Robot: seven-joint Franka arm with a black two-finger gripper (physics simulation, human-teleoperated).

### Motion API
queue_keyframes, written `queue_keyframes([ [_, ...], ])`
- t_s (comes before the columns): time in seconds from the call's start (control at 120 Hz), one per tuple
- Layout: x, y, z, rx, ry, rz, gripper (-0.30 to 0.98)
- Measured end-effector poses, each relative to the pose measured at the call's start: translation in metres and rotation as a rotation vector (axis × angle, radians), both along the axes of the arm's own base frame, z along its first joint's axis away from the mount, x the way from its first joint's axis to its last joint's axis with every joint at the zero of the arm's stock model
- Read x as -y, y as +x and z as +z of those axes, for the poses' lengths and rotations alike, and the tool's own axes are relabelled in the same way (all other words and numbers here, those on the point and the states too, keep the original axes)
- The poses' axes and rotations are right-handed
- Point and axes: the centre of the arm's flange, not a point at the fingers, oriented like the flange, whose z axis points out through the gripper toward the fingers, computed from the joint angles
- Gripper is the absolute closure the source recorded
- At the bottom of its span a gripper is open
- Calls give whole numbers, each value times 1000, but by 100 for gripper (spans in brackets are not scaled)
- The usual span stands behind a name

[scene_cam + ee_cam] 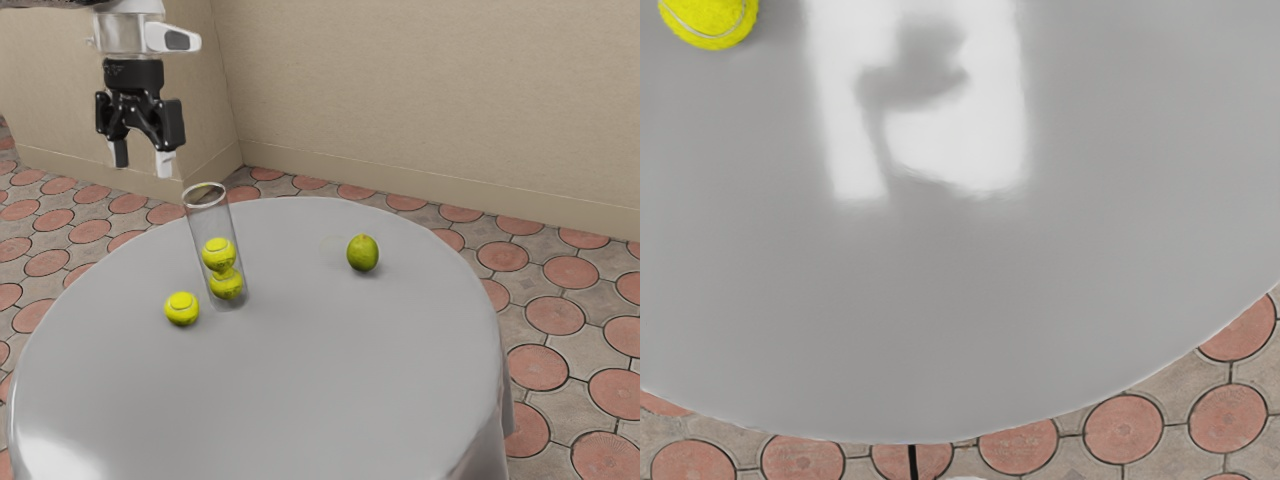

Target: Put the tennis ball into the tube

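While my jaws hang in the air above the height of the counter [330, 370], they stand apart, with a clear gap between the fingertips [166, 163], and they have hold of nothing.

Below the jaws, and a bit toward the exterior view's right, I have the loose tennis ball [182, 308], resting on the counter and outside the tube [212, 226]. The tube stands just beside that ball, its open rim up, also lower than the jaws and a little farther to the exterior view's right of them. Through its clear wall I can see two more balls, an upper ball [219, 253] over a lower ball [227, 286].

Farthest from the jaws of the things on the counter sits the lime [363, 254], well apart from the tube on the exterior view's right.

My wrist view looks down past the jaws onto the glossy counter, with bright reflections on it, part of the loose ball, and the floor tiles [1123, 428] beyond the counter's curved edge.
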Motion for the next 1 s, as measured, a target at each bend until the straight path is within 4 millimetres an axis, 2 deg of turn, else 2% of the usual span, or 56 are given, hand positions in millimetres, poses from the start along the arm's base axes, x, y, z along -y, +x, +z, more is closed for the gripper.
queue_keyframes([
  [0.108,3,12,3,112,18,-19,0],
  [0.142,3,7,-1,129,26,-21,0],
  [0.208,2,-15,-18,154,47,-20,0],
  [0.258,0,-35,-39,168,60,-12,0],
  [0.317,-10,-52,-72,171,68,8,0],
  [0.533,-41,-83,-205,196,51,76,0],
  [0.608,-46,-76,-230,256,50,86,0],
  [0.675,-58,-67,-246,306,49,109,0],
  [0.867,-88,-57,-303,381,63,140,0],
  [1.0,-102,-44,-328,430,75,136,0],
])
